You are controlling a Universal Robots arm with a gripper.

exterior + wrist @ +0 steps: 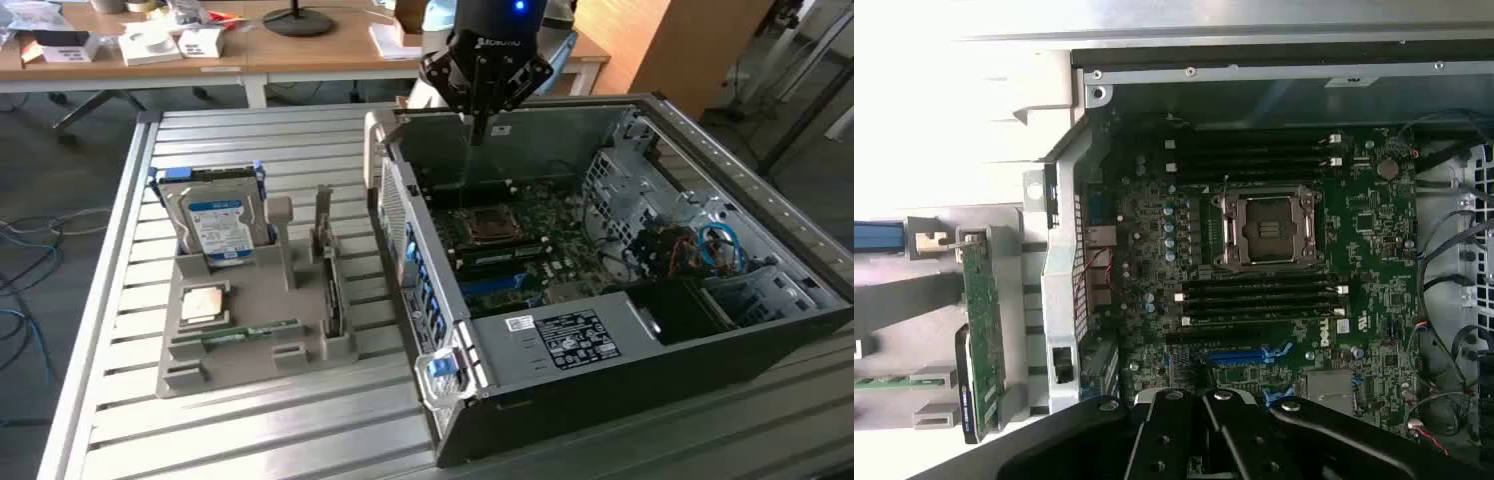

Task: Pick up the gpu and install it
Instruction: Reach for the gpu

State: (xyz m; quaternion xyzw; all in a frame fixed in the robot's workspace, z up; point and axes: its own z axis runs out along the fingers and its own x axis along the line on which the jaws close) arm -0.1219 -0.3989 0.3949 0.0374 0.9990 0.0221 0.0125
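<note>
A grey holder tray (187,372) sits on the slatted metal bench (267,140) in the left half of the exterior view. In it a hard drive (216,222) with a blue-white label stands upright at the back. A square processor chip (204,301) lies flat in the middle and a narrow green memory stick (254,329) lies towards the front. The gpu (331,290) stands on edge in the slot along the tray's right side, next to the computer case (641,392), untouched.

The case lies open on its side and fills the right half of that view. It holds the motherboard (541,250), an empty processor socket (486,224) and a bundle of cables (694,245).

The arm (483,60) hangs at upper centre over the far end of the case. Its jaws are together and hold nothing, with their tip above the motherboard and well apart from the gpu.

The exterior view takes in the wooden desks (334,50) behind the bench. The wrist view looks straight down on the motherboard (1374,230), the socket (1268,228), the dark memory slots (1259,295) and a blue slot (1239,354). It also shows the gpu (982,320) as a green board in its tray slot just outside the case wall.
</note>
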